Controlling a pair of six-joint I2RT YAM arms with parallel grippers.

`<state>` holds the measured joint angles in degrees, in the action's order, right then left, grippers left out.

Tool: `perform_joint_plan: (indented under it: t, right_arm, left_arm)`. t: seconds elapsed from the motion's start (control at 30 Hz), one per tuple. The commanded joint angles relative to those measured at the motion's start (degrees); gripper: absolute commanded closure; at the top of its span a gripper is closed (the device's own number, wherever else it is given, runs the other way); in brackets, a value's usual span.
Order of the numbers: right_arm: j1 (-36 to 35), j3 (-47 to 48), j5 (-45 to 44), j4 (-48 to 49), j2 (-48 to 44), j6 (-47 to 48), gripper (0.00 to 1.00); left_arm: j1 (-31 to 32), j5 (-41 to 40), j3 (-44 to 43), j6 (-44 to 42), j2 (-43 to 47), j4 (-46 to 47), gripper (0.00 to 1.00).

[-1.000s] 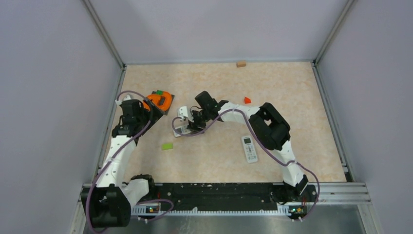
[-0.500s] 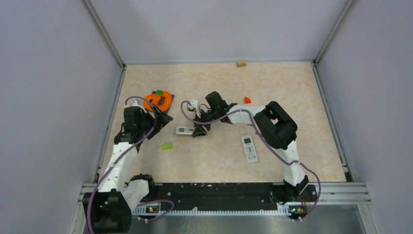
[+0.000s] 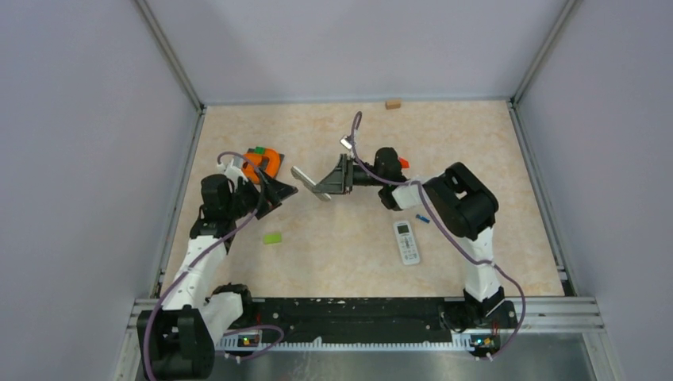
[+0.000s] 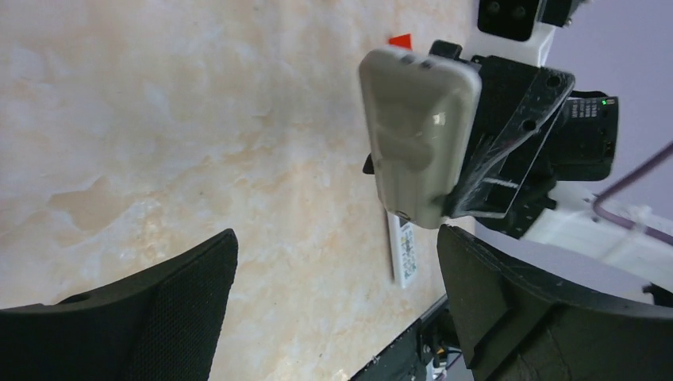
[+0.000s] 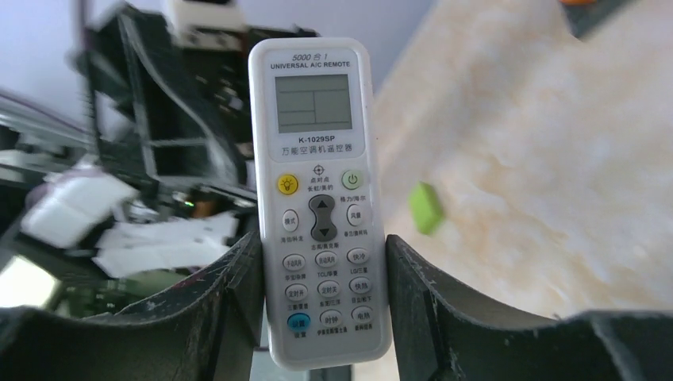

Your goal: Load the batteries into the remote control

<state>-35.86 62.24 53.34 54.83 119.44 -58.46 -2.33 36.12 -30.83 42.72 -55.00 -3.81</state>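
At the left side of the table, the left gripper hangs well above the surface with its jaws spread wide and nothing between them, beside an orange object and near a small green block. Moving toward the middle, the remote control is lifted off the table, and the right gripper has its two fingers clamped on the sides of the lower end. The buttons and screen face the right wrist camera. The plain grey back faces the open left gripper. I cannot tell from that side whether the battery door is on or off. Further right, a second remote lies flat on the table, and just above it rests one blue battery, apart from both grippers. No other batteries show up clearly. A red wedge sits close behind the right arm, and a tan block lies at the far edge. The step in hand looks like presenting the remote's back for opening. To do it well, the right grip should hold steady low on the body, clear of the battery door. The left jaws should come in squarely from the back and not push the remote sideways out of the hold.
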Motion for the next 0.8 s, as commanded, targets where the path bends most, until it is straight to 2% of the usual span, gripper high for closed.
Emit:
perform_joint_plan:
  t: [0.0,0.03,0.13,0.3,0.37,0.53,0.67,0.77]
  right_arm:
    - [0.0,0.7,-0.1,43.3,5.5,-37.3,0.87]
    - [-0.2,1.3,0.2,43.8,6.0,-39.6,0.88]
    - [-1.1,1.2,0.4,42.9,4.9,-38.4,0.89]
    - [-1.5,1.5,0.9,39.5,2.9,-36.6,0.89]
    - [-2.0,1.8,1.6,36.1,1.6,-33.9,0.89]
    - [-4.0,2.1,2.5,25.0,-1.5,-26.5,0.88]
    - [-5.3,2.6,1.4,22.2,-3.3,-24.9,0.88]
    - [-5.8,3.1,0.9,19.5,-4.3,-24.0,0.88]
  left_arm:
    - [0.0,8.9,1.6,2.9,1.0,11.6,0.01]
    - [0.2,10.2,1.8,3.8,1.0,13.5,0.01]
    - [0.8,13.2,2.4,6.5,1.0,18.7,0.01]
    - [1.2,11.3,2.6,6.9,2.8,18.7,0.01]
    - [1.2,10.3,2.0,7.6,2.2,18.3,0.01]
    - [1.3,10.2,0.8,14.3,-0.8,24.2,0.01]
    - [1.5,8.3,-0.7,16.5,-3.1,22.7,0.01]
    - [2.0,9.4,-0.5,18.7,-2.7,25.4,0.06]
